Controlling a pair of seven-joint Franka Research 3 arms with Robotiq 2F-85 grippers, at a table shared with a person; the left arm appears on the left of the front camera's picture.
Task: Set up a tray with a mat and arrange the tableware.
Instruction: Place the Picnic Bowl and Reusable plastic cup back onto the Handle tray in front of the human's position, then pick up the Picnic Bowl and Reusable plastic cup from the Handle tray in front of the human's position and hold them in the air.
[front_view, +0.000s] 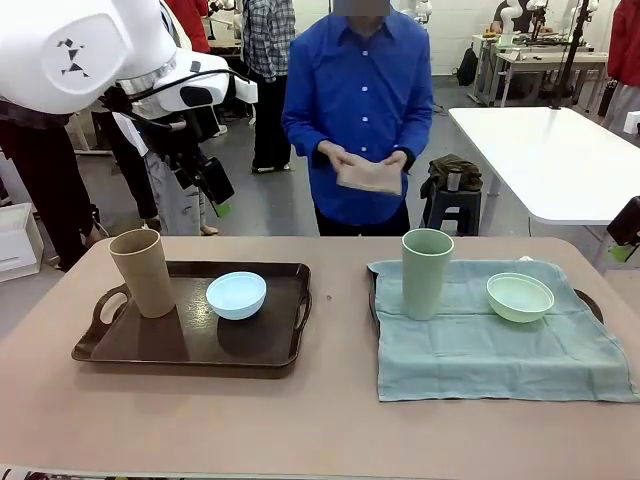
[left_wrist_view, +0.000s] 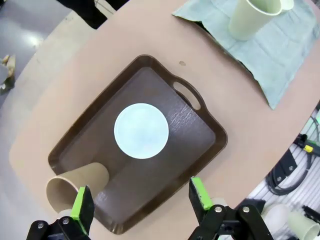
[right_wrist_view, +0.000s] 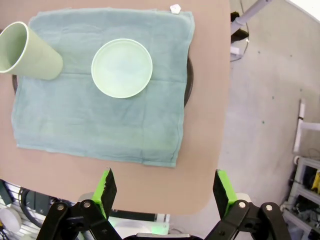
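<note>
left gripper (left_wrist_view: 141, 197) and right gripper (right_wrist_view: 164, 192) both spread wide, empty; left one above brown tray (front_view: 180, 342); tan cup (front_view: 142, 272), light blue bowl (front_view: 236, 294) on tray; pale green cup (front_view: 427, 272), pale green bowl (front_view: 520, 297) on teal mat (front_view: 480, 355) right of tray

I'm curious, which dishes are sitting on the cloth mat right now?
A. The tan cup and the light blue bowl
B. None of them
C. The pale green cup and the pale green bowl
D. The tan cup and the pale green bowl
C: the pale green cup and pale green bowl stand on the teal mat, while the tan cup and light blue bowl sit on the bare brown tray.
</note>
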